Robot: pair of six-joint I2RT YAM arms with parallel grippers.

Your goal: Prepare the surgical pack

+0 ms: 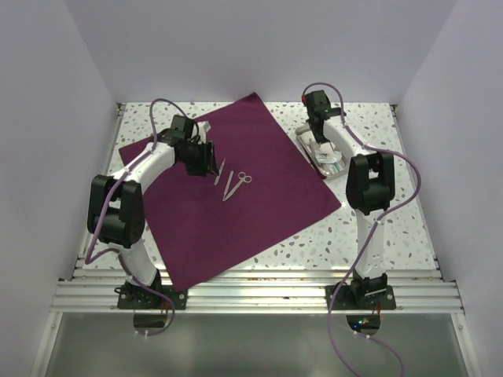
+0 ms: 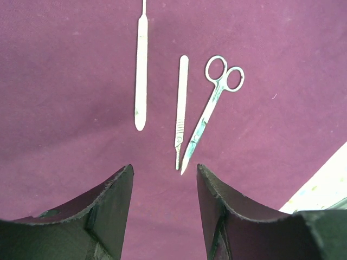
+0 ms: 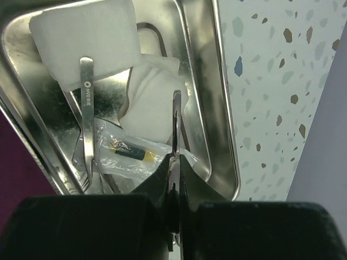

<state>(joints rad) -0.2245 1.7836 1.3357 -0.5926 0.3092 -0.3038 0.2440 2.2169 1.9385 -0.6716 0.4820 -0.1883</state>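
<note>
Surgical pack (image 1: 267, 204) flat on table (image 1: 377, 228) centre w/ scissors (image 2: 214, 105) on it, L end effector (image 2: 164, 173) open above, R end effector (image 3: 174, 165) clamped on thin steel tool (image 3: 176, 119) in tray (image 3: 217, 108).

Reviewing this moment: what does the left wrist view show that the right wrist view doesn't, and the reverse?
Left wrist only: the scissors, a long flat handle and a shorter scalpel handle, all lying ahead of the open left gripper.
Right wrist only: the steel tray holding white gauze, tweezers and a clear packet, with the right gripper shut on a thin steel instrument.
Both: the purple drape, which is only a sliver at the right wrist view's left edge, and a patch of speckled table.
</note>
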